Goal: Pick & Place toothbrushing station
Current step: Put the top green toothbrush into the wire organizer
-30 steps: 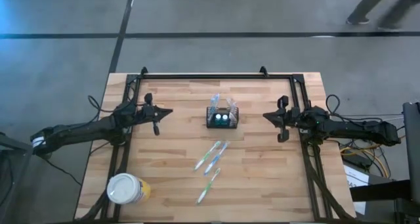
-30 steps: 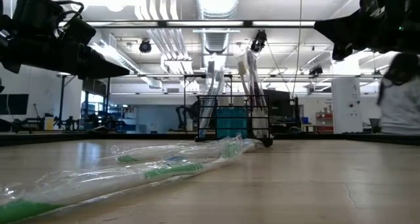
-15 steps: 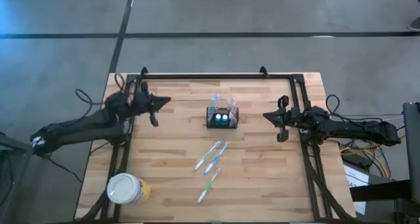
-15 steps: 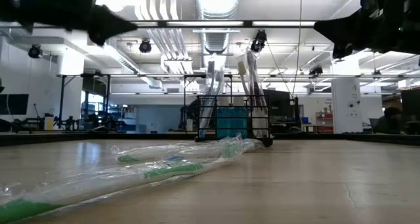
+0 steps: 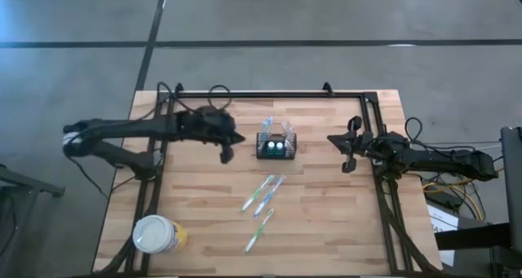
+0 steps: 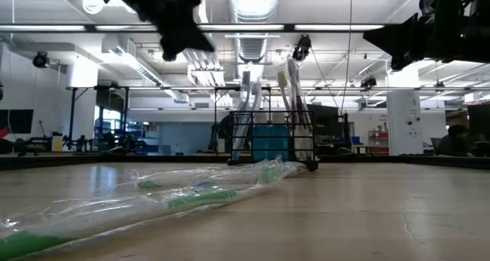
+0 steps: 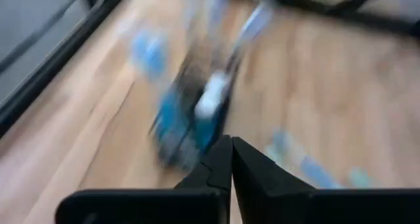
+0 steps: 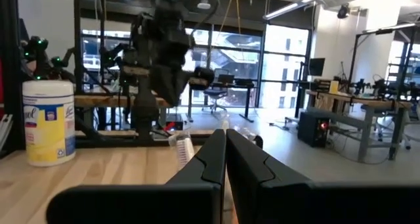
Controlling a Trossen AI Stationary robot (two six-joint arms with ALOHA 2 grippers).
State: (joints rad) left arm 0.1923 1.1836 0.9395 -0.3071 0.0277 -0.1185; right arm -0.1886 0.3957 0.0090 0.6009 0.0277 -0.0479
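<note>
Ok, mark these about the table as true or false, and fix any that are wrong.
1. The left gripper is beside the toothbrushing station, not touching it. True.
2. The yellow tub lies on its side. False: it stands upright near the table's front left corner.
3. Toothbrushes stand upright in the station. True.
4. The right gripper holds a wrapped toothbrush. False: its fingers are shut on nothing, and the wrapped brushes lie on the table.
</note>
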